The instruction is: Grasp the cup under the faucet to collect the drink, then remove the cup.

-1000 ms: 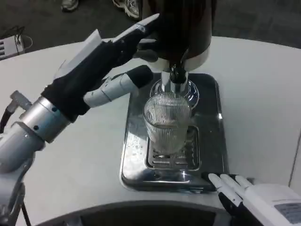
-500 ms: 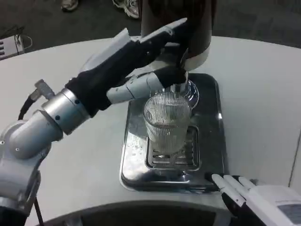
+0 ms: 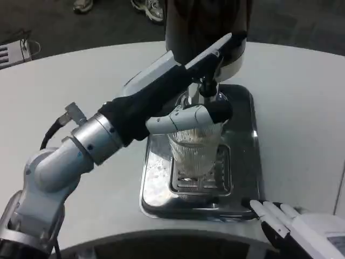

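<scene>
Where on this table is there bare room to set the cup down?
Bare table lies right of the metal tray, and more far left. It's crowded at the tray: cup, faucet, left robot hand. The right robot hand hovers at the near right edge.

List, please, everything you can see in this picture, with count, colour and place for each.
cup: one, clear ribbed glass, on the tray's grate under the faucet.
faucet: one, silver, above the cup.
dispenser: one, dark body, behind the tray.
drip tray: one, shiny steel, table centre.
table: one, white.
shoes: white, on the floor beyond the table.
left hand: white and black, reaching over the cup's top.
right hand: white, at the tray's near right corner.
</scene>
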Motion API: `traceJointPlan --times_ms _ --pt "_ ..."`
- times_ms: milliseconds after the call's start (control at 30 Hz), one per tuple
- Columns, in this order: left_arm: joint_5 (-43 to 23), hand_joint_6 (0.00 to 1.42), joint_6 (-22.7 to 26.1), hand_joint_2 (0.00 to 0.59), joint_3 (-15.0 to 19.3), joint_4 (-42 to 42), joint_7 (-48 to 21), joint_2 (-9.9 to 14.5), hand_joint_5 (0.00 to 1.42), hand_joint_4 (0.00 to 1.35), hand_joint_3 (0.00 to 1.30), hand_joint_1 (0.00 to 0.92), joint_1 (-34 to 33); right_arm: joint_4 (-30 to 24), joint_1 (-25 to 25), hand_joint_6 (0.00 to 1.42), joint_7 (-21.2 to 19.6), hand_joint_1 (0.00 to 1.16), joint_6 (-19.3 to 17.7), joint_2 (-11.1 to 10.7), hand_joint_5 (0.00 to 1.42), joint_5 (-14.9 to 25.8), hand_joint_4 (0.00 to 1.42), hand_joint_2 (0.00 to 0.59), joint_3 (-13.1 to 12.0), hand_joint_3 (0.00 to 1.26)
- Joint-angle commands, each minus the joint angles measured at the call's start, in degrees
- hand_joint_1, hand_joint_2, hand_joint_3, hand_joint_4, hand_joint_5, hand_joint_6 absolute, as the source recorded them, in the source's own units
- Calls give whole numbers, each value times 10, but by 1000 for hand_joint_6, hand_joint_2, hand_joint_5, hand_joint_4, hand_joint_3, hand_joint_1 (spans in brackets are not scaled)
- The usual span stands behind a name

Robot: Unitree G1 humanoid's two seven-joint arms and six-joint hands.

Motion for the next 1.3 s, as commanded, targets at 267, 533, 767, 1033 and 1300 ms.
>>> traceJointPlan --times_ms 267,533,767,1033,1300 --pt "119 97 -3 72 -45 15 29 16 0 0 0 0 4 -8 6 0 0 473 -2 6 0 10 0 425 -4 0" --pt "157 98 -5 73 -64 14 37 29 0 0 0 0 1 -8 4 0 4 470 9 7 0 12 0 429 -1 0" --pt "165 102 -7 73 -66 14 47 33 0 0 0 0 7 -6 7 0 -6 469 55 17 0 54 0 413 -3 0" --pt "158 104 -11 71 -62 10 52 43 0 0 0 0 16 84 18 0 -162 575 66 56 0 225 0 316 -39 0" --pt "152 105 -8 70 -57 6 51 48 0 0 0 0 17 209 -57 0 -317 670 49 77 0 249 0 242 20 0"
